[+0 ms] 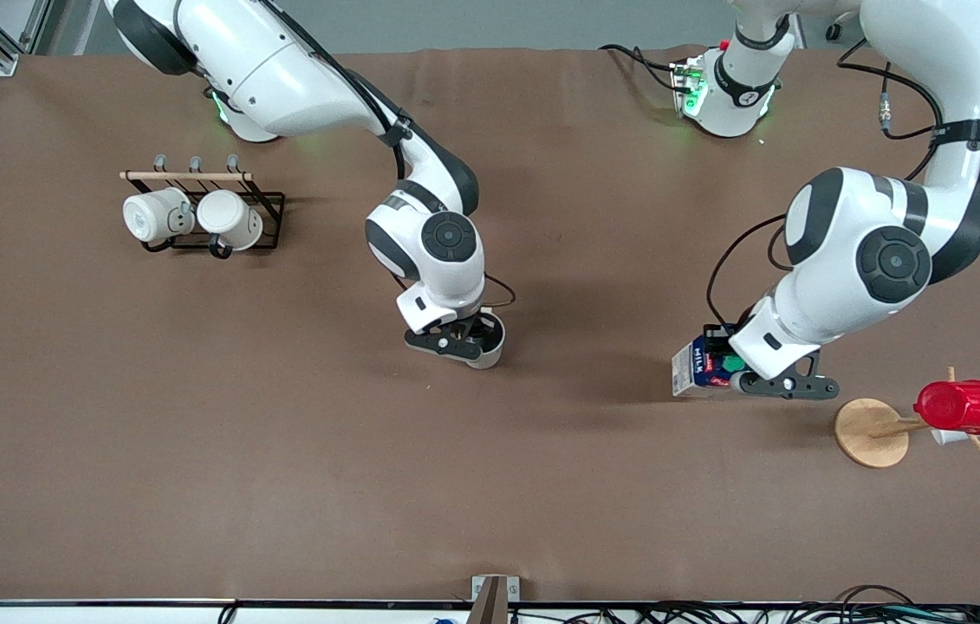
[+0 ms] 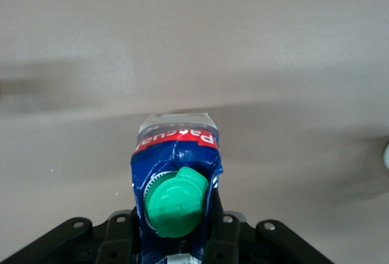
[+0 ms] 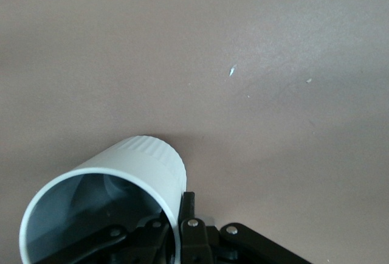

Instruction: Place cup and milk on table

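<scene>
My right gripper (image 1: 465, 340) is shut on the wall of the cream-white cup (image 1: 490, 340), over the middle of the brown table (image 1: 195, 451). In the right wrist view one finger is inside the grey interior and one outside; the cup (image 3: 130, 173) is tilted with its base down at the table. My left gripper (image 1: 758, 377) is shut on the milk (image 1: 699, 368), toward the left arm's end of the table. In the left wrist view the fingers (image 2: 226, 239) clamp the carton (image 2: 176, 148) beside its green cap (image 2: 175, 206). I cannot tell whether either object rests on the table.
A black wire rack (image 1: 269, 217) with two plain white mugs (image 1: 159, 215) stands toward the right arm's end. A round wooden disc (image 1: 869, 433) with pegs bears a red ribbed cup (image 1: 962, 406) close beside the left gripper.
</scene>
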